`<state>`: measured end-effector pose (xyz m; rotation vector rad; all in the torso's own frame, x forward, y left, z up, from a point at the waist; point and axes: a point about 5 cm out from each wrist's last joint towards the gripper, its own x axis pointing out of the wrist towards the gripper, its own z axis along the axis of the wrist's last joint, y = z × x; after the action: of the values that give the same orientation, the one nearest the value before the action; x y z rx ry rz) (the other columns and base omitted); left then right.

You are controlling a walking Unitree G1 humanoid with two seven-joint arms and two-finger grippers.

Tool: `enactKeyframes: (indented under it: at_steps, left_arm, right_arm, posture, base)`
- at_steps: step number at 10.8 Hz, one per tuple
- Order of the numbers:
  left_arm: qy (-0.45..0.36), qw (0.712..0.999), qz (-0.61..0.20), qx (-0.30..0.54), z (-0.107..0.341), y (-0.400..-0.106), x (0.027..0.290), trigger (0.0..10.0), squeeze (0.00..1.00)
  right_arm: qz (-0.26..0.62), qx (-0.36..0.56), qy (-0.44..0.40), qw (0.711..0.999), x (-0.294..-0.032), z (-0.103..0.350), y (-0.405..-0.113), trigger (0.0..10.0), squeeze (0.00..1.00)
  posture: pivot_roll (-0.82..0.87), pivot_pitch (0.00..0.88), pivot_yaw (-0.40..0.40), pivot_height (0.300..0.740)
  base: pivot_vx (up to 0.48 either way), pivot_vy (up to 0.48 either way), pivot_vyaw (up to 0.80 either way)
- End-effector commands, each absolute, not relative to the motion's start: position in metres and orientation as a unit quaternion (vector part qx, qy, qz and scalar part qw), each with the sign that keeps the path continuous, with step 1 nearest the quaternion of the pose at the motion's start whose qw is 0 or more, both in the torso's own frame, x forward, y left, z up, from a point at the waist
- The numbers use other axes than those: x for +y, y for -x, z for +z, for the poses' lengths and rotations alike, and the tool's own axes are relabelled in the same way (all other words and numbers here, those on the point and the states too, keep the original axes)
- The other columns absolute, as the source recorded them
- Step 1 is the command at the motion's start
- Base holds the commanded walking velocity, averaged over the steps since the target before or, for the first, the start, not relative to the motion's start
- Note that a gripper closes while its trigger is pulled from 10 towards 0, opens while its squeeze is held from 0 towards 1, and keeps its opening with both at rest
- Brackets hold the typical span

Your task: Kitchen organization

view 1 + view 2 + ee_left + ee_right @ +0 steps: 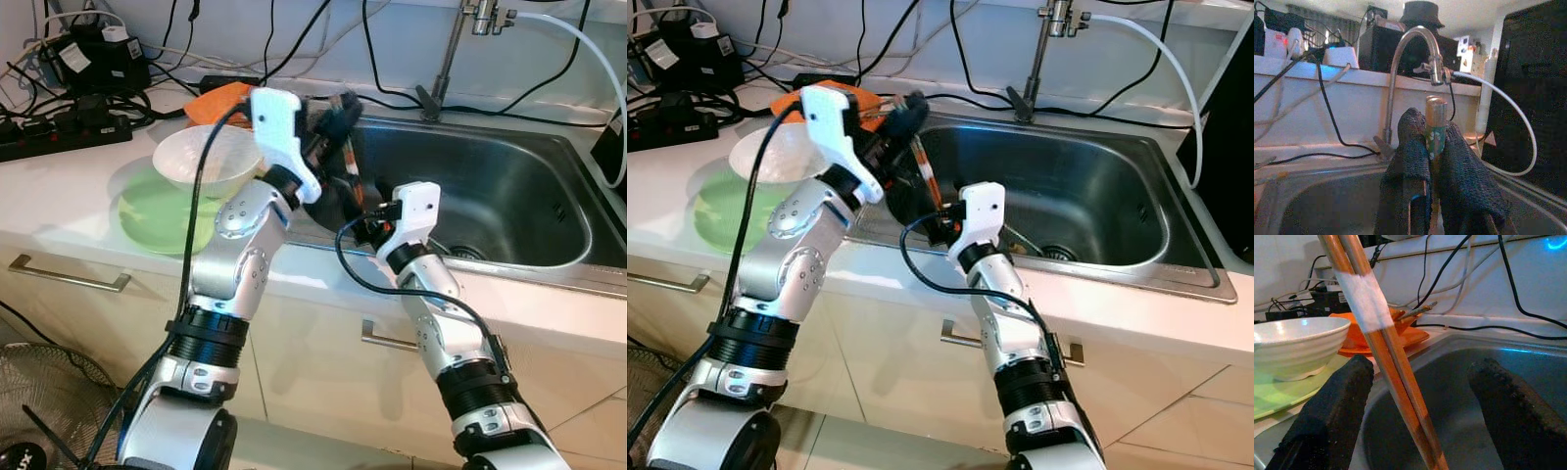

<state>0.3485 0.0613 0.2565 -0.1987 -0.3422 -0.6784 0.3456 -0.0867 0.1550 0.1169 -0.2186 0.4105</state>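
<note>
Left gripper point(1432, 156) clamped tight on a pair of wooden chopsticks point(1382, 348) bound by a white band, black fingers point(1413, 147) pressed against both sides, held over the near left corner of the stainless steel sink point(509, 201). Chopsticks slanting down toward the basin. Right gripper point(1420, 406) spread wide just below, one finger point(1334, 406) on each side of the sticks without touching them, gripping nothing. On the white counter point(59, 191) left of the sink: a white ceramic bowl point(206, 157) resting on a pale green plate point(162, 215), an orange dish point(1405, 335) behind. Chrome tap point(1405, 63) at the back rim, with a white hose point(1513, 122).
</note>
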Motion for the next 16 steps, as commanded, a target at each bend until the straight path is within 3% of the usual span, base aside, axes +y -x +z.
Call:
enactKeyframes:
  at_steps: [1, 9, 10, 11, 16]
  left_arm:
    - [0.087, 0.921, -0.343, -0.163, 0.256, -0.346, 0.058, 10.0, 0.0]
    - [0.076, 0.925, -0.342, -0.149, 0.25, -0.348, 0.058, 10.0, 0.0]
    - [0.075, 0.925, -0.341, -0.149, 0.25, -0.348, 0.058, 10.0, 0.0]
    - [0.076, 0.925, -0.34, -0.15, 0.25, -0.348, 0.059, 10.0, 0.0]
    - [0.081, 0.924, -0.343, -0.148, 0.25, -0.348, 0.058, 10.0, 0.0]
  right_arm:
    - [0.206, -0.114, -0.055, 0.97, -0.084, 0.16, -0.348, 10.0, 0.0]
    - [0.216, -0.14, -0.06, 0.964, -0.08, 0.176, -0.351, 10.0, 0.0]
    - [0.218, -0.142, -0.062, 0.964, -0.08, 0.176, -0.35, 3.1, 0.0]
    - [0.217, -0.143, -0.065, 0.963, -0.081, 0.177, -0.351, 0.0, 0.0]
    - [0.223, -0.147, -0.069, 0.961, -0.079, 0.179, -0.351, 0.0, 0.0]
  posture:
    - [0.17, 0.0, 0.034, 0.74]
    - [0.17, 0.0, 0.034, 0.74]
    - [0.17, 0.0, 0.032, 0.74]
    - [0.17, 0.0, 0.031, 0.74]
    - [0.17, 0.0, 0.03, 0.74]
  base:
    - [0.0, 0.0, 0.0]
    - [0.0, 0.0, 0.0]
    - [0.0, 0.0, 0.0]
    - [0.0, 0.0, 0.0]
    - [0.0, 0.0, 0.0]
